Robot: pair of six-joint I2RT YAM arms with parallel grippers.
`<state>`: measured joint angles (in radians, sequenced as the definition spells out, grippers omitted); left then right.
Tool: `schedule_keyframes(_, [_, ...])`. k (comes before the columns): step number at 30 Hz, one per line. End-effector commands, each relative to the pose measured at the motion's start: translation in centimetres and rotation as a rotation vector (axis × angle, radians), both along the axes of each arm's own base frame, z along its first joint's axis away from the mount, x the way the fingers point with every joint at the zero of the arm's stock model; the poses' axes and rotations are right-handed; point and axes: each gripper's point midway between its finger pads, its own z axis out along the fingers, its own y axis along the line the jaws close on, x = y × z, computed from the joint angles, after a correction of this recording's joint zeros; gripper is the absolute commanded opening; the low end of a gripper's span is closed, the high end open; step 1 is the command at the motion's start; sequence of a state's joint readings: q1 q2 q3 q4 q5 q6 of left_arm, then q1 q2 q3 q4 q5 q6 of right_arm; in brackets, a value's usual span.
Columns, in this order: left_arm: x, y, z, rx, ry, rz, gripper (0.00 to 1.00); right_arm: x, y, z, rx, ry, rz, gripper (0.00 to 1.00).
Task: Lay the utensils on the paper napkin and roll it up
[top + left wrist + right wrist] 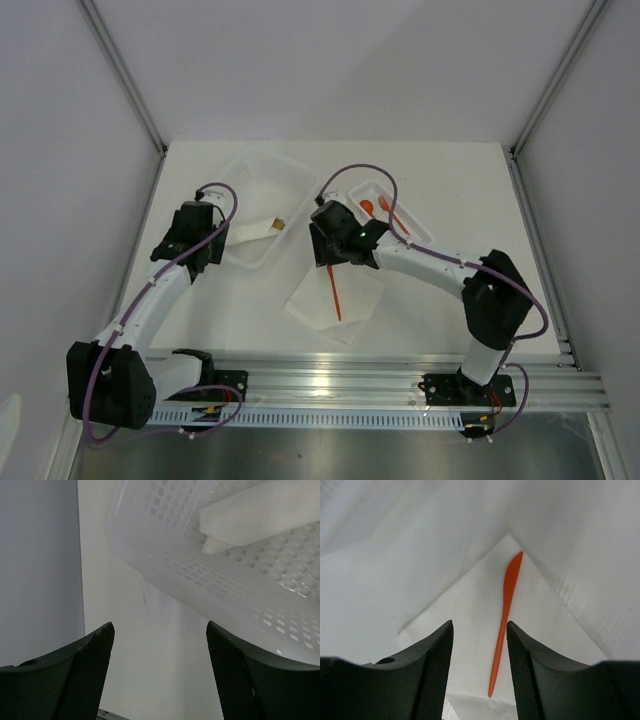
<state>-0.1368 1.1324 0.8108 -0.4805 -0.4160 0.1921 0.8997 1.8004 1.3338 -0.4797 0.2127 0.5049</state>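
The right gripper (480, 672) hangs with its jaws partly apart and has hold of nothing; in the right wrist view its two dark fingers (432, 675) fill the bottom of the frame. In the gap between them shows the knife (505, 612), lying flat on the napkin (470, 610). It runs from just above the bottom edge up towards the upper right, its tip near the napkin's top corner. In the top view that gripper sits at the centre of the frame, over the upper end of the knife (334, 292). The knife lies nearly straight down the middle of the napkin (362, 300), a creased white sheet set cornerwise on the table (450, 190). Just above and to the right of the gripper stands the right tray (412, 222), with the spoon (365, 207) and fork (388, 212) in it. The left gripper (160, 672) is spread wide and empty, its fingers (85, 675) in the bottom corners of the left wrist view, above bare table. It points towards the left tray (225, 580), a perforated white basket filling the upper right there. In it lies a white roll (260, 515). From above this tray (245, 180) sits left of centre, and the roll's brown tip points right.
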Motion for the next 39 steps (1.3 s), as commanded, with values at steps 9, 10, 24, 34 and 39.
schedule_keyframes(9, [-0.2,0.8,1.0,0.026,-0.028,0.03,0.79,13.2,-13.8,9.2,0.04,-0.238,-0.142,0.26])
schedule_keyframes(10, [-0.2,1.0,1.0,0.032,-0.029,0.036,0.79,14.4,-15.2,6.9,0.023,-0.188,-0.152,0.25])
schedule_keyframes(24, [-0.1,1.8,0.4,0.085,-0.001,0.064,0.79,19.4,-17.6,-3.2,-0.131,-0.021,-0.15,0.27])
schedule_keyframes(34, [0.0,1.8,0.0,0.088,0.01,0.062,0.79,20.4,-19.3,-4.2,-0.35,-0.116,-0.186,0.28])
schedule_keyframes(39, [0.0,1.9,0.0,0.092,0.013,0.061,0.79,20.5,-19.9,-4.6,-0.422,-0.126,-0.205,0.29])
